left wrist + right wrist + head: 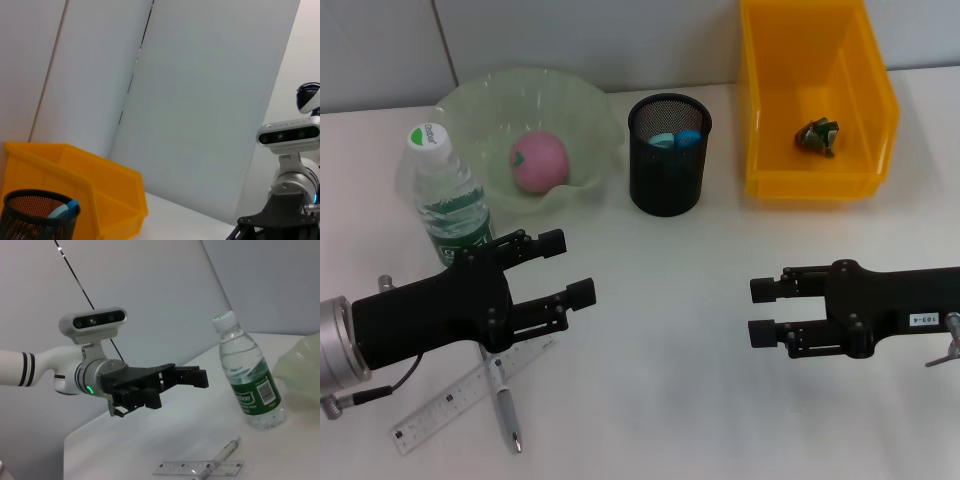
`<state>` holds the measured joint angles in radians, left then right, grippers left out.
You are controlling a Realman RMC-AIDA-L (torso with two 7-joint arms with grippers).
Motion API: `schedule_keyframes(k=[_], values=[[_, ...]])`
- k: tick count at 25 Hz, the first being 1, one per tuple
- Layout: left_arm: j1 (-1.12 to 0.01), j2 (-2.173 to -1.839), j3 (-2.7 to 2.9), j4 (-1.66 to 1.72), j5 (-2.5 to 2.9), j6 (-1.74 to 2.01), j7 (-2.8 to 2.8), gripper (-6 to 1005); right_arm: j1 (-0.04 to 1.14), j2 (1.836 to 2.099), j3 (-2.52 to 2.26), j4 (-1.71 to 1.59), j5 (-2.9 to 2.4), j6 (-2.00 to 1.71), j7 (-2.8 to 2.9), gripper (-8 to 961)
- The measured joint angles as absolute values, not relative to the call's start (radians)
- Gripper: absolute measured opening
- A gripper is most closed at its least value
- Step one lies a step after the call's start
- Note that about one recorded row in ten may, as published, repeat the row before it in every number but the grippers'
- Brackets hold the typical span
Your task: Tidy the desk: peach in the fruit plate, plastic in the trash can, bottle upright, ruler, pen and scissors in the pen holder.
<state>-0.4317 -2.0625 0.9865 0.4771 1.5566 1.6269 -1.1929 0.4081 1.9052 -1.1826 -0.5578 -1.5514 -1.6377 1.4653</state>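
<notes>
Mesh pen holder [669, 155] beside translucent scalloped fruit plate [585, 110]

The middle of the desk [670, 360] is bare between the two grippers. Along the back stand the fruit plate [580, 110], the pen holder [669, 155] and the yellow bin [817, 100], with small gaps between them. The bottle [448, 195] stands upright just beside the left gripper [566, 267]. The ruler [460, 395] and pen [506, 400] lie under that arm.
</notes>
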Motion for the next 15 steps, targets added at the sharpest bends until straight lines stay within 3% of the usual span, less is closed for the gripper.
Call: schedule_keyframes(k=[10,15], values=[[-0.431,-2.061,0.995,0.488,1.559,1.629,-1.205,774,0.408,1.905,-1.183,-0.562,-1.552,-1.638,1.465,684],[-0.431,-2.064,1.035,0.650,1.655,1.623,-1.353,774,0.409,1.900,-1.181,-0.565,-1.552,-1.632,1.465,684]])
